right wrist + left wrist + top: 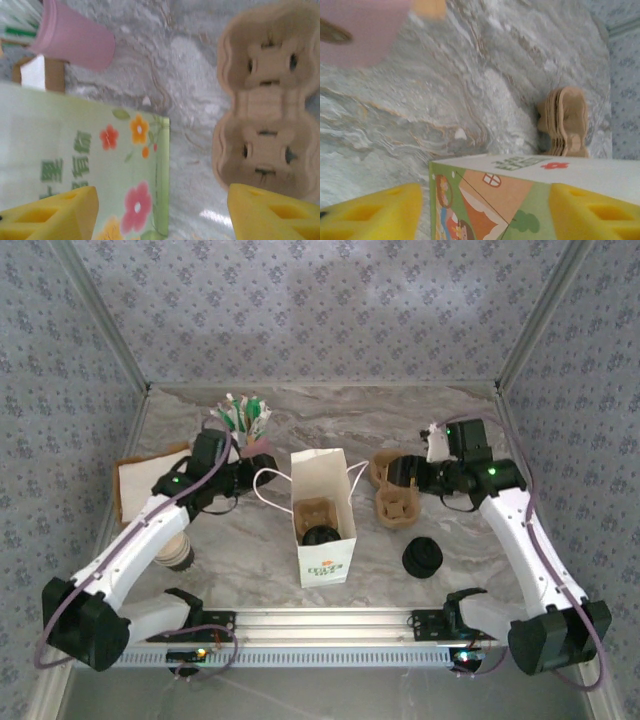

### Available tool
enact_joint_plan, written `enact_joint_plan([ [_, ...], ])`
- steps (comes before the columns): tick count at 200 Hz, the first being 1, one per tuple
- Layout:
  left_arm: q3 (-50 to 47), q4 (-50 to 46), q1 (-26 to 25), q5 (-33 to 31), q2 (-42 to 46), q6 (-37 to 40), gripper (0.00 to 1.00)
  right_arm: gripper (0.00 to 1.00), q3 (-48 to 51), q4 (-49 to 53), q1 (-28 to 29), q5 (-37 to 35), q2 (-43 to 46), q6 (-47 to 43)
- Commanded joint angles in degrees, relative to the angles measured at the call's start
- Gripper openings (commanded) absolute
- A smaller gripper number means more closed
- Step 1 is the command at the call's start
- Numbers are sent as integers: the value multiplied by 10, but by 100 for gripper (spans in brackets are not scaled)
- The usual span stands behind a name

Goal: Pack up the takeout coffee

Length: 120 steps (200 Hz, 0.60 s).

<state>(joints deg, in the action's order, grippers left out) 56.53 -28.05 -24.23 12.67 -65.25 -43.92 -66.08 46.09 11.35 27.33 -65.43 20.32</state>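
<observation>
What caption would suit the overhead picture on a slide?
Left claw and right claw flank the open white bag, lidded coffee inside.

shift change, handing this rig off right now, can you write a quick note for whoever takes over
Left end effector: open, empty, just left of the white bag.
Right end effector: open, empty, between the bag and the spare pulp carriers.
Takeout coffee: lidded, in a pulp tray inside the upright bag.
Done: coffee is bagged.
Left: probably just draw both arms clear.
</observation>
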Motion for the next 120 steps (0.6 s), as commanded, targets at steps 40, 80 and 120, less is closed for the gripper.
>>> enact_joint_plan([
  [40, 152, -142, 98, -6, -11, 110, 99, 74, -170, -86, -21, 53, -127, 21],
  [80, 240, -181, 153, 4, -68, 155, 99, 72, -259, -131, -15, 96, -213, 48],
  [120, 287, -192, 183, 19, -129, 179, 97, 64, -351, -126, 16, 123, -308, 51],
])
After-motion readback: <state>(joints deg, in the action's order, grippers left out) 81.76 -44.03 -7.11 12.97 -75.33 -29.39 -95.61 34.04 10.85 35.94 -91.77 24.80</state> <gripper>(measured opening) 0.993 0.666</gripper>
